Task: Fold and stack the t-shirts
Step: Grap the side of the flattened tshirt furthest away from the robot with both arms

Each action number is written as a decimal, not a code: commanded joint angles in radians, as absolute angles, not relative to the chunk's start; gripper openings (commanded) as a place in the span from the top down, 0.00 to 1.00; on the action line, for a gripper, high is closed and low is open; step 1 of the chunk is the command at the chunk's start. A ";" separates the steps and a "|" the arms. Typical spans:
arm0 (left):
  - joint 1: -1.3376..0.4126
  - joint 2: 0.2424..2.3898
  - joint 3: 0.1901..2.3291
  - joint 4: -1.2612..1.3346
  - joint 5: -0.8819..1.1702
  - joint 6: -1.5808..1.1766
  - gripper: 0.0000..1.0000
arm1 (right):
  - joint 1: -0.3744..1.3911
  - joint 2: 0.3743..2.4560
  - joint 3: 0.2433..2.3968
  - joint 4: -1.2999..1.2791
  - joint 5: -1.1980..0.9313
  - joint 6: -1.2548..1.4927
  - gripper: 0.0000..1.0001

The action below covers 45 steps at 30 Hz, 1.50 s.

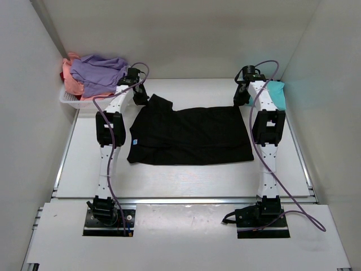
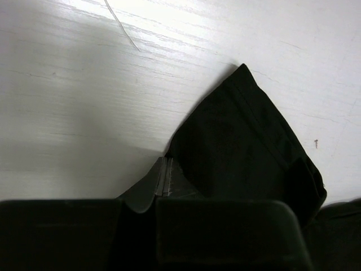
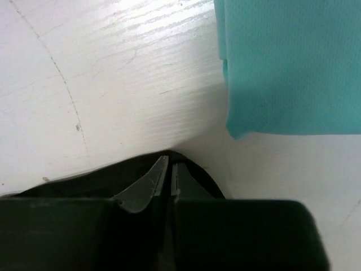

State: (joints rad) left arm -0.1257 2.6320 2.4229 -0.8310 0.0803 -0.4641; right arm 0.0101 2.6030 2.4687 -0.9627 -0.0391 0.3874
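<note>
Jaws pinched tight on both arms — left gripper (image 2: 164,178) grips the black t-shirt (image 1: 192,135) at its ten-o'clock corner, right gripper (image 3: 170,175) at its two-o'clock corner — teal t-shirt (image 3: 287,68) just beside, at three o'clock.

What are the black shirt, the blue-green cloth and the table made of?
Black t-shirt: soft matte cloth, probably a cotton knit; it creases and lies limp. Teal t-shirt: fine knit fabric; tiny weave dots show. Table: white-painted wood or wood-look board, slightly glossy, with grain lines showing.

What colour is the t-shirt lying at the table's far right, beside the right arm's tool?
The t-shirt is teal, shown best in the right wrist view.
</note>
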 commanded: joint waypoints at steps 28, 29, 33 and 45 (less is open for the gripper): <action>-0.081 2.013 1.835 -0.811 0.190 -0.434 1.00 | 0.057 2.255 2.277 -1.100 0.017 0.227 1.00; -0.078 2.019 1.833 -0.799 0.192 -0.427 1.00 | 0.057 2.226 2.211 -1.053 0.015 0.229 1.00; -0.104 2.130 1.952 -0.782 0.173 -0.419 0.72 | 0.072 2.110 2.004 -0.901 -0.031 0.258 1.00; -0.112 2.485 2.338 -0.827 0.068 -0.422 0.47 | 0.068 2.006 1.741 -0.782 -0.058 0.331 1.00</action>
State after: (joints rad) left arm -0.1116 2.4832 2.2799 -0.8032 0.1299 -0.4347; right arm 0.0742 2.0930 1.7554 -0.8593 -0.0486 0.2970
